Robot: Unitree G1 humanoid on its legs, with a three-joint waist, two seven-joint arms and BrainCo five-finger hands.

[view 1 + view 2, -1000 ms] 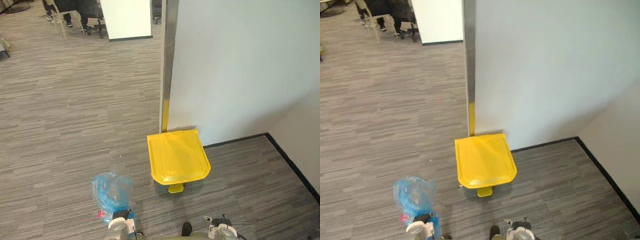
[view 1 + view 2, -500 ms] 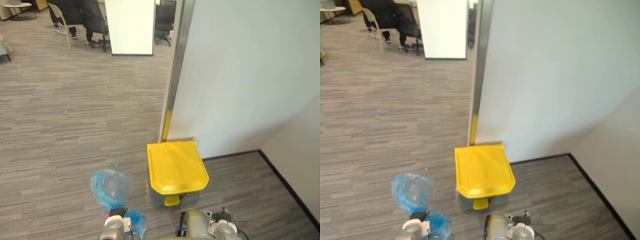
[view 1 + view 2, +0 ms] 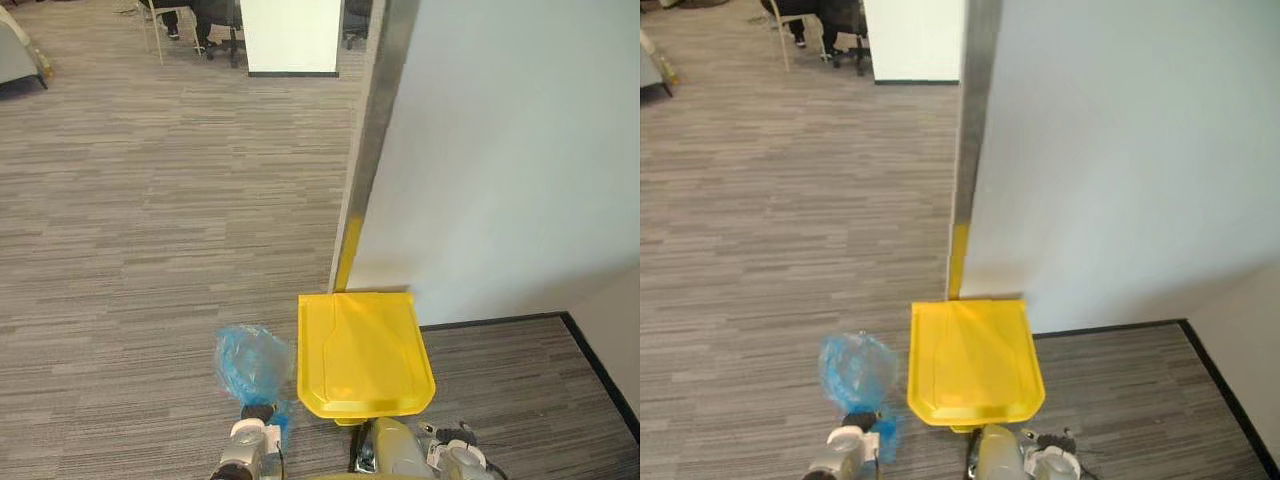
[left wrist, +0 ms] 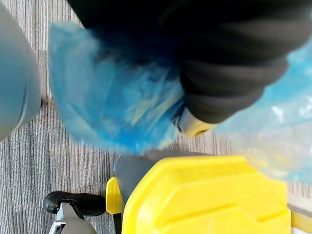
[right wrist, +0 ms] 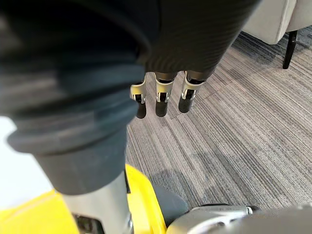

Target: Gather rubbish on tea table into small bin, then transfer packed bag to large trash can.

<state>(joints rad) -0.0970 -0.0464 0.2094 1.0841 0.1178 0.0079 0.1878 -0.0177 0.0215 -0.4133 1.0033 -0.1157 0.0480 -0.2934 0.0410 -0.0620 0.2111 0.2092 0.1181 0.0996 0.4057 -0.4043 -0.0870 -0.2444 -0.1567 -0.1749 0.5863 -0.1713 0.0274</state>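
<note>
A blue see-through rubbish bag (image 3: 252, 362) bulges just beyond my left hand (image 3: 257, 414), low in the eye views. My left hand is shut on the bag; in the left wrist view the blue film (image 4: 112, 97) wraps round the dark cover. The large yellow trash can (image 3: 362, 352) stands against the wall with its lid down, immediately right of the bag. Its lid (image 4: 204, 195) and foot pedal (image 4: 112, 195) lie to the right of the bag. My right hand (image 5: 161, 100) hangs open over the carpet with straight fingers and holds nothing.
A white partition wall (image 3: 520, 150) with a metal edge post (image 3: 375, 130) rises behind the can. Black skirting (image 3: 600, 362) runs along the right wall. Chairs and a person's legs (image 3: 200, 15) are far back. Grey carpet (image 3: 150, 200) stretches out to the left.
The whole picture has shifted, so the camera has moved. The bag now sits right beside the can's left edge, closer than before. The lid stays down.
</note>
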